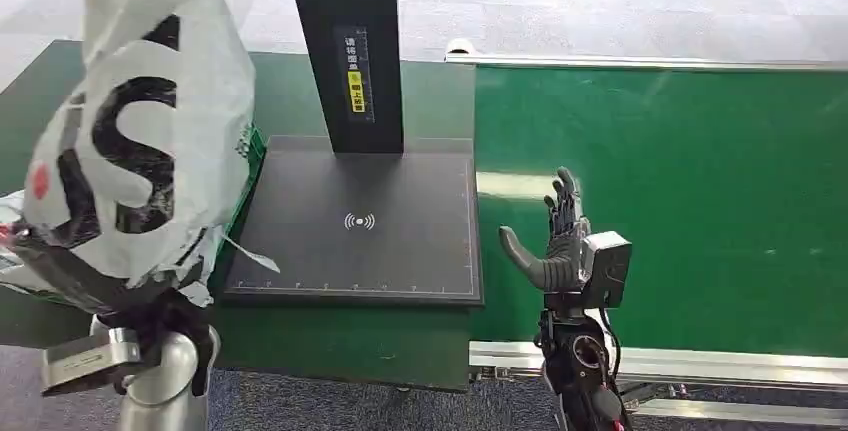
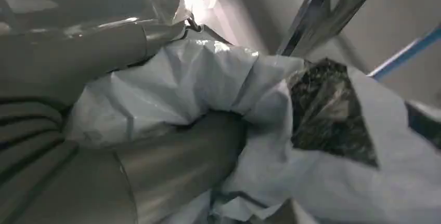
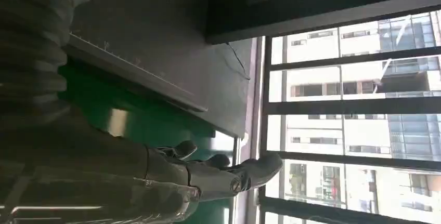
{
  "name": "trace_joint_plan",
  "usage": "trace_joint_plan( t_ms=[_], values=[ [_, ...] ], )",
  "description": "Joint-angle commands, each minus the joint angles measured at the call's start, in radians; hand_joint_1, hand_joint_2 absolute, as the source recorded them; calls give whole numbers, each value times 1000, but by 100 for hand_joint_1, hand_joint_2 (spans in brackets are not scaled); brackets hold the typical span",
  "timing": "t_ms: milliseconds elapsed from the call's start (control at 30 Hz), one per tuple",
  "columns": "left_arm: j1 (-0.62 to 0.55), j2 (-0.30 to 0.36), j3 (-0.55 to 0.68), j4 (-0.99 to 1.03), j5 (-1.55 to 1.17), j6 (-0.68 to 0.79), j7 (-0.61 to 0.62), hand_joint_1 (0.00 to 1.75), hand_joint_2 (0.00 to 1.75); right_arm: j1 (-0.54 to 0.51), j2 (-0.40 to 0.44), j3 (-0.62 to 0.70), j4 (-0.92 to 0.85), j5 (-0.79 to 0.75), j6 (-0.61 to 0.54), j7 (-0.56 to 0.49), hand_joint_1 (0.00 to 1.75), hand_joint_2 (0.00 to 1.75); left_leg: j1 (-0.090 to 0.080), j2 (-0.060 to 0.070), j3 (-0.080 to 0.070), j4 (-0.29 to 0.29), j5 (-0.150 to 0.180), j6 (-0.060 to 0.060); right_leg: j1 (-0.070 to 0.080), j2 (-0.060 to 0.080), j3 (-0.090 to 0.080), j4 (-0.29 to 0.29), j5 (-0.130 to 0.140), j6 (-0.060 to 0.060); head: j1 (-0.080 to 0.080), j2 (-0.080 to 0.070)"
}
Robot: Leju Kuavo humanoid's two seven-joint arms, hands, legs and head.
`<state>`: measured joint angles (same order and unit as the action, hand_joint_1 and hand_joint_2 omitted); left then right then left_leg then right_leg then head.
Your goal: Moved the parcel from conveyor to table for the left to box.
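Well, the left hand [image 1: 150,316] grips the white parcel [image 1: 140,141] from below, holding it up over the table's [image 1: 340,346] left side, beside the black scanner plate [image 1: 360,221]. The right hand [image 1: 560,246] hangs empty over the green conveyor [image 1: 680,201], fingers spread.

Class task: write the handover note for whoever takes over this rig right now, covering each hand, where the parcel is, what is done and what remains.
Left hand: grips the white parcel from below, lifted beside the left edge of the black scanner pad.
Right hand: holds nothing, fingers apart, above the green conveyor next to the pad.
Done: the parcel is off the conveyor and in the left hand.
Left: boxing the parcel; a green crate is partly visible behind it.
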<state>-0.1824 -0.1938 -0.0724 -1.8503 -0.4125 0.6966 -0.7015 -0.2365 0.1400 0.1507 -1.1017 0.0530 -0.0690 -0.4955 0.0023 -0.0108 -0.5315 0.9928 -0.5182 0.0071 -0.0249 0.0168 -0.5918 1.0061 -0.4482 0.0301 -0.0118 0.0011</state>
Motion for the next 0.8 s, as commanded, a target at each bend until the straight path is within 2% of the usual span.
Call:
trace_joint_plan(
  t_ms=[33,67,100,133,167,267,300,333,367,400,433,533,567,633,800],
  values=[
    [-45,-6,163,-205,-515,2,3,175,0,-5,-32,23,50,-27,-19,-3,0,175,0,3,1,-1,0,-1,1,1,0,-1,0,-2,0,0],
    [-51,-5,196,-145,-674,2,3,175,0,34,-33,7,3,-15,-38,4,0,175,0,1,3,-3,0,-1,0,-1,2,-2,0,-3,0,0],
    [-52,23,208,-104,-662,2,3,175,0,53,-40,3,-17,-17,-34,2,0,175,-1,1,4,-5,1,-2,0,-2,4,-4,0,-3,0,0],
    [-51,-4,200,-63,-699,2,3,175,0,54,-24,-39,-7,11,15,-7,0,175,0,-1,3,-3,1,-1,0,-3,3,-2,0,-3,0,0],
    [-94,-13,210,-6,-719,2,3,175,0,60,-34,-15,-16,4,-15,-1,0,175,-1,-2,5,-5,2,-2,0,-5,5,-3,0,-3,0,0],
    [-48,0,218,6,-722,2,3,175,0,63,-46,1,-31,-15,-26,14,0,175,-2,0,5,-5,2,-2,-1,-2,3,-4,1,-3,-1,0],
    [-28,126,264,92,-596,2,3,175,0,103,80,-124,-157,111,100,107,0,175,-2,2,6,-6,2,-2,-1,-1,4,-4,1,-4,0,0],
    [-60,8,243,99,-720,2,3,175,0,114,44,-154,-134,134,99,63,0,175,-1,0,3,-2,1,-1,0,-2,2,-2,0,-2,-1,0],
    [-62,-19,259,189,-777,2,3,175,0,87,21,-127,-69,103,71,24,0,175,-3,4,7,-6,1,-3,-2,1,2,-2,0,-5,0,0],
    [-100,-63,361,417,-871,2,3,175,0,89,11,-116,-71,95,54,20,0,175,-1,-3,2,-3,1,-2,-1,-5,2,-1,-1,-3,0,0],
    [-139,-32,363,583,-905,2,111,175,0,92,0,-100,-85,87,49,26,0,175,-2,-4,7,-7,3,-1,-2,-6,6,-5,0,-3,-1,0],
    [-151,27,321,675,-903,2,218,175,0,88,-3,-89,-92,83,50,37,0,175,-3,-6,9,-9,5,-2,-2,-9,9,-7,1,-4,0,0],
    [-155,38,312,701,-925,2,269,173,0,86,-3,-87,-91,83,50,39,0,175,-2,-5,5,-3,2,-1,-1,-7,5,-3,0,-2,1,0],
    [-153,94,250,732,-946,2,403,175,0,77,-2,-80,-84,86,51,46,0,175,-1,4,4,-3,1,-2,-1,1,2,-2,2,-4,-1,0],
    [-148,109,235,732,-953,2,434,175,0,76,-2,-78,-84,87,52,47,0,175,-1,5,4,-2,0,-2,0,2,1,-1,1,-4,0,0]
  ],
)
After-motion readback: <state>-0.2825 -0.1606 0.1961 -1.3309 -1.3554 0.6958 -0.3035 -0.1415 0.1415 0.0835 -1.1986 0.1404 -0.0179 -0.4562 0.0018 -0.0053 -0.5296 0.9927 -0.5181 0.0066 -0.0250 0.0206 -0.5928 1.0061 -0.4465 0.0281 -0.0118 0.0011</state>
